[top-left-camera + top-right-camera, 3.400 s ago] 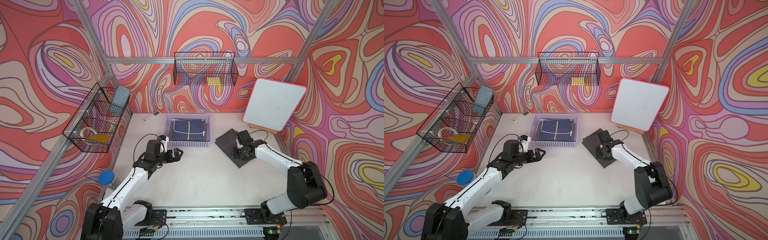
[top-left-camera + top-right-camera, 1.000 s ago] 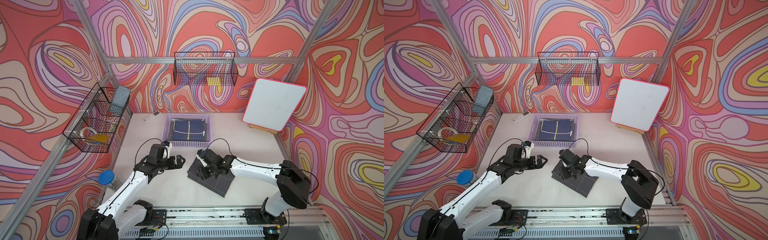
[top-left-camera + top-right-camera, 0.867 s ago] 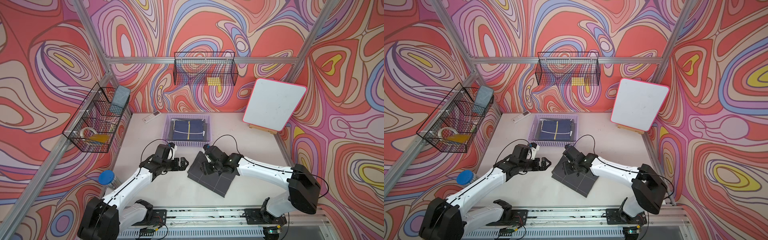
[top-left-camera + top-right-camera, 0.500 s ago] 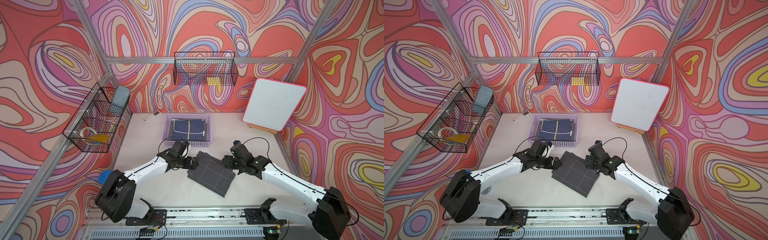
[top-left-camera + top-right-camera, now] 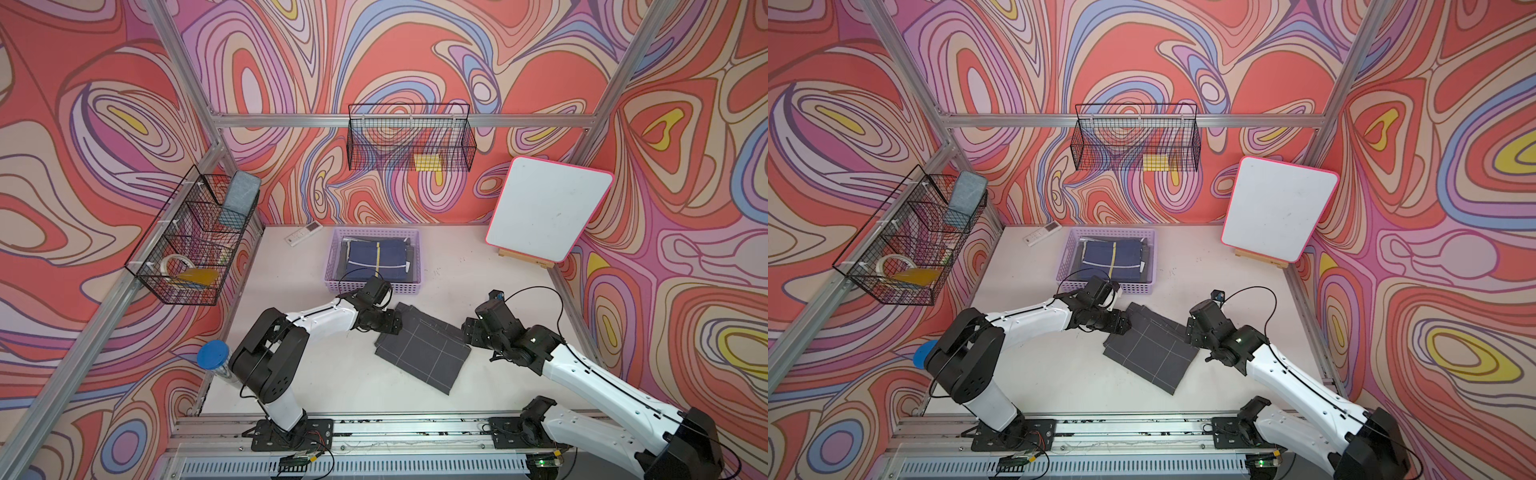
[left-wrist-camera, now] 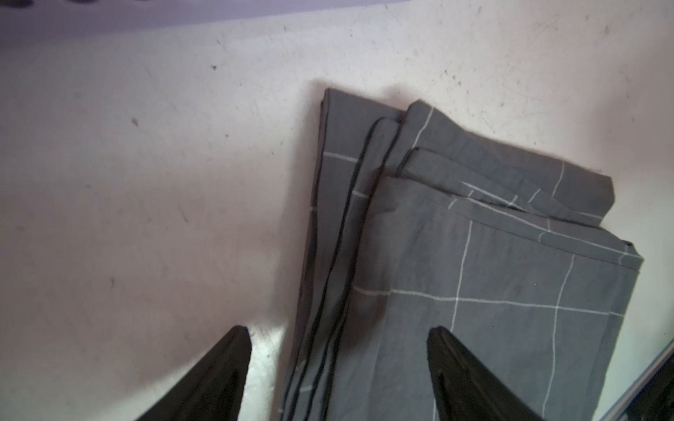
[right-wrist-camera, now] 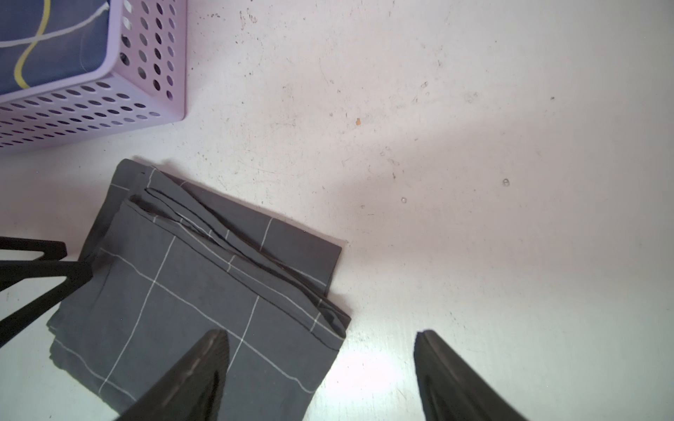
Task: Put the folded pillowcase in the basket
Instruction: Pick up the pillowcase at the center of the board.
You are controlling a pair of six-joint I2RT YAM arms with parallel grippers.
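Top views: folded pillowcase (image 5: 424, 349) now lies just before the basket (image 5: 376, 286), dragged over from the right; left gripper (image 5: 392, 326) and right gripper (image 5: 467, 332) flank it.
Left wrist: fingers (image 6: 219, 375) spread, straddling its edge, gripping nothing.
Right wrist: fingers (image 7: 193, 375) let go, wide, empty.
Meaning: two-sided lift into basket seems next.

The whiteboard (image 5: 548, 212) and remote (image 5: 303, 233) sit near the back wall.

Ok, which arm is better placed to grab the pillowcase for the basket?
Probably left. The left gripper is open astride the pillowcase edge, close by the basket. The right gripper, also open, sits at the opposite edge, farther from the basket.
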